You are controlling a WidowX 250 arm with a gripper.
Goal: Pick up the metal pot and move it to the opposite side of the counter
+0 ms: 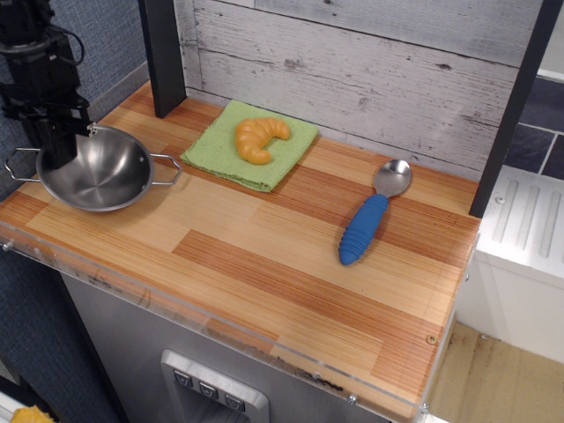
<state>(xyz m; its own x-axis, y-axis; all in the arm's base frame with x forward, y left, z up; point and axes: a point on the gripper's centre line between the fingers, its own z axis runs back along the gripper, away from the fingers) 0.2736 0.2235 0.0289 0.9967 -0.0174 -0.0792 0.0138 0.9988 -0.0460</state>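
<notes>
The shiny metal pot [101, 172] with two wire loop handles is at the far left end of the striped wood counter [264, 256], low over it or resting on it. My black gripper [55, 150] comes down from the upper left and is shut on the pot's back left rim. Its fingertips are partly hidden by the rim.
A green cloth [251, 141] with an orange croissant [259, 137] lies at the back middle. A blue-handled metal spoon [370, 220] lies to the right. A dark post [163, 57] stands at the back left. A clear plastic rim [211, 330] runs along the front edge.
</notes>
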